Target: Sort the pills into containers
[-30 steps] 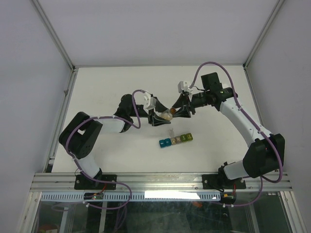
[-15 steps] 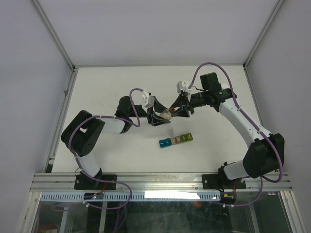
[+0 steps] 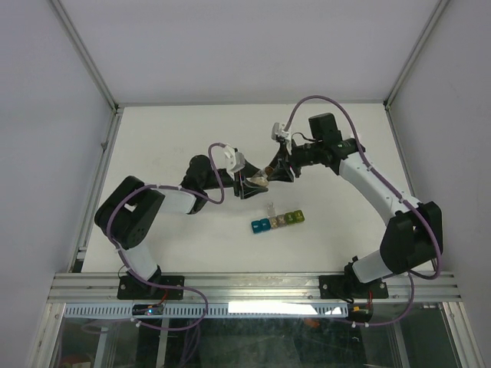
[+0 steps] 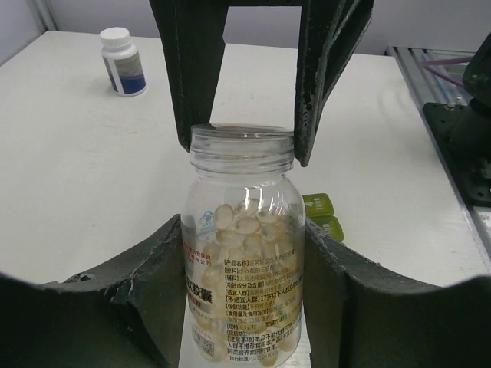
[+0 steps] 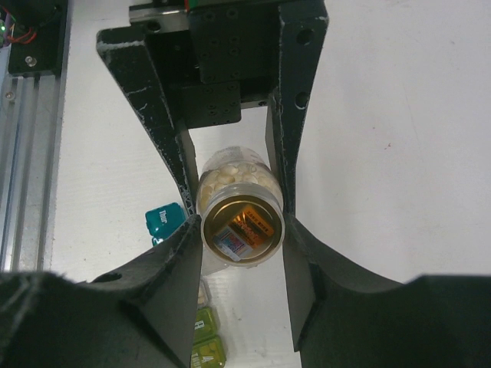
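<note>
My left gripper [image 3: 252, 184] [image 4: 244, 238] is shut on a small clear bottle [image 3: 261, 180] [image 4: 242, 253] full of pale yellow-tan pills [image 4: 247, 222], held above the table. My right gripper [image 3: 271, 172] [image 5: 242, 230] faces it from the other side, its jaws closed on the bottle's round cap end [image 5: 242, 224]. The containers [image 3: 278, 221], a strip of blue, teal, grey, olive and yellow-green cells, lie on the table just in front of the bottle. The teal cell [image 5: 163, 220] and the green cells [image 5: 205, 337] [image 4: 322, 215] show under the bottle. One cell lid [image 3: 270, 208] stands open.
A white-capped white bottle [image 4: 123, 61] stands on the table far from the left gripper. The aluminium rail [image 5: 31, 153] and the arm bases run along the near table edge. White enclosure walls stand on three sides.
The right arm has swung left and its wrist has turned while staying on the bottle's cap end. The left gripper and the bottle have shifted slightly left. The containers have not moved.
</note>
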{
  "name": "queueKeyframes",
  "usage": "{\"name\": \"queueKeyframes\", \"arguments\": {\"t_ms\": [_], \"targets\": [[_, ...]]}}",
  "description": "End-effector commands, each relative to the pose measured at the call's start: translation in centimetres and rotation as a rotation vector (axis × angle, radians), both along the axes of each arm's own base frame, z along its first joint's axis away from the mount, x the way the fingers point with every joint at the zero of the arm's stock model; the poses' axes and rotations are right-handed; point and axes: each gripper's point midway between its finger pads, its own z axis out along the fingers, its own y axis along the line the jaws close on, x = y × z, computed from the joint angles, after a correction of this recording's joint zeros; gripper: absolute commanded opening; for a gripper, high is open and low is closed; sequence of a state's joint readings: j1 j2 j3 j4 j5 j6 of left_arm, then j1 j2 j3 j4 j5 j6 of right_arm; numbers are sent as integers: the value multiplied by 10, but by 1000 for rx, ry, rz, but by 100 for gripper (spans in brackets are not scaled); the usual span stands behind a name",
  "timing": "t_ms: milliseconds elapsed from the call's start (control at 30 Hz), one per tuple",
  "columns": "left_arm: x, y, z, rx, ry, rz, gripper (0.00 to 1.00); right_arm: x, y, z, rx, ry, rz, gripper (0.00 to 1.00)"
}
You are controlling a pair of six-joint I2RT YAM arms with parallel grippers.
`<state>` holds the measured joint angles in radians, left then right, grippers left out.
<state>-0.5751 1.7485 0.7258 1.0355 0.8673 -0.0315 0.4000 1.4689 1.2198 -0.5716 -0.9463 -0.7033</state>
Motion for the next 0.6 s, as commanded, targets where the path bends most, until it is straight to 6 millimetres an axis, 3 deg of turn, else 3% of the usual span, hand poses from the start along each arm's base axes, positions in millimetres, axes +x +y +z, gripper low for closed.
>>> {"name": "queueKeyframes", "arguments": {"t_ms": [0,233,467,567], "targets": [[15,5,64,-124,-206,111,0,13,4,-11,-50,137,-128,10],[26,-5,49,-38,-232,181,0,23,5,-18,-113,245,-254,9],[35,-3,48,-27,-215,226,0,28,12,-34,-185,254,-362,10],[39,-3,46,-15,-202,245,0,29,17,-32,-177,287,-370,28]]}}
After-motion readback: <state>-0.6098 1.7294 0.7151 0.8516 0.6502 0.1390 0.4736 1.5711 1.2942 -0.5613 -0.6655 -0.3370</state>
